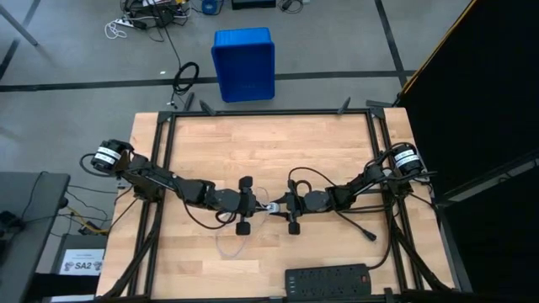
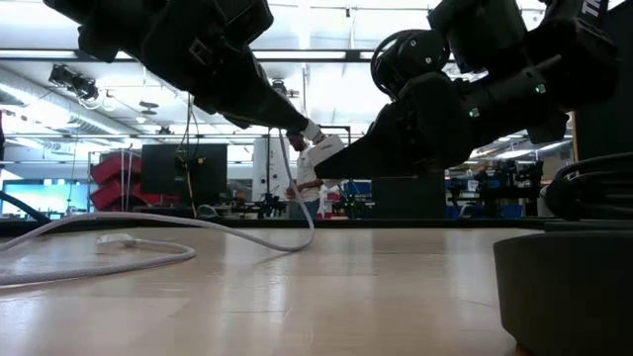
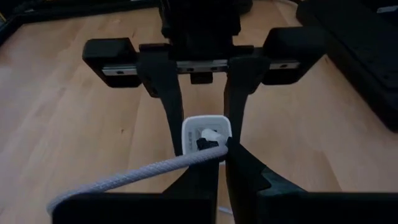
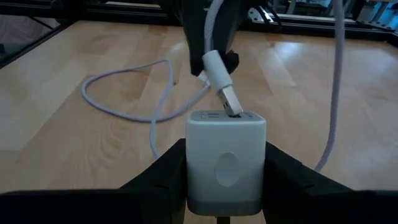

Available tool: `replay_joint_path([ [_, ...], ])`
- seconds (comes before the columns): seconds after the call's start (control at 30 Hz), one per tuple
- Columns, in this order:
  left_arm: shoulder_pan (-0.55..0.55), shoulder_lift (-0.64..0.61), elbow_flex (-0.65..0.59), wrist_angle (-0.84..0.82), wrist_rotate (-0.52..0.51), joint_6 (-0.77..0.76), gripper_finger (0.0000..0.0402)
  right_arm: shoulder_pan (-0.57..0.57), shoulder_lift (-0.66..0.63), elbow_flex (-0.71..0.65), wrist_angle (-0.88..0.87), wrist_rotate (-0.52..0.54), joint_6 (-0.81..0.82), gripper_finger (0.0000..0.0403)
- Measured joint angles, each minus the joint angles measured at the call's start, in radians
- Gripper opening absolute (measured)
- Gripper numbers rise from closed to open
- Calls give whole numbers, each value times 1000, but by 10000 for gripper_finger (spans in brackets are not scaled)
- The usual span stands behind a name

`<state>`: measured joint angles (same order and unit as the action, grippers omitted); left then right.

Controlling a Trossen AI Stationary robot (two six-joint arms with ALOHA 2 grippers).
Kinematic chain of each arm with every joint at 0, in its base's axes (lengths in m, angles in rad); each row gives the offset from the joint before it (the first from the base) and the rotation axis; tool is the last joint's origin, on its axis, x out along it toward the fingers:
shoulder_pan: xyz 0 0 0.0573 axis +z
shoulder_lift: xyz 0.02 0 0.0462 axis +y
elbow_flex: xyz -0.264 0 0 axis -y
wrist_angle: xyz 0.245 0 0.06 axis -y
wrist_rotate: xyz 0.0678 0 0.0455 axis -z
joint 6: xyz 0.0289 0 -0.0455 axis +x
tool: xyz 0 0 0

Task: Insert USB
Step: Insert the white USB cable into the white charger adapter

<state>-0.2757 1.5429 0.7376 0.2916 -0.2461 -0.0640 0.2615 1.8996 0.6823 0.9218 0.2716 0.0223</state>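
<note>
2 dark arms meet at centre frame in the high view, above a pale wooden table [image 1: 261, 151] ringed by a black metal frame [image 1: 269, 112].

Left gripper [image 1: 257, 205]: fingers clamped on the USB [image 4: 219, 79] just behind its plug. Right wrist view shows the white plug tilted, metal tip touching a port on the top face of the white cube adapter [image 4: 226, 158]. Cannot tell whether the tip is seated.

Right gripper [image 1: 284, 204]: fingers closed on both sides of the adapter, holding it off the table.

Cable run: from the plug the whitish cord drops in the low view to the tabletop, then trails to the left edge of that frame in loose loops. High view shows a faint loop just below the left gripper, lower centre.

Surface: light wood planks. Black power strip [image 1: 328, 279] at bottom centre of the high view, its thick black cord curling up toward the right arm.

Room: grey floor with dark lines, blue bin [image 1: 244, 63] at upper centre beyond the table, tangle of cords at top left. Sign reading SA2 [image 1: 82, 264] at lower left. Low view: bright ceiling lights, red racks at left, a person [image 2: 309, 188] standing mid-background.
</note>
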Motion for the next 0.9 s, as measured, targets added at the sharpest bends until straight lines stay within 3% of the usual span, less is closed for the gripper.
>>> replay_joint_path([
  [0.9, -26, -49, -1, -37, -24, -26, 1, -3, -4, 4, -46, 15, 1, 118],
])
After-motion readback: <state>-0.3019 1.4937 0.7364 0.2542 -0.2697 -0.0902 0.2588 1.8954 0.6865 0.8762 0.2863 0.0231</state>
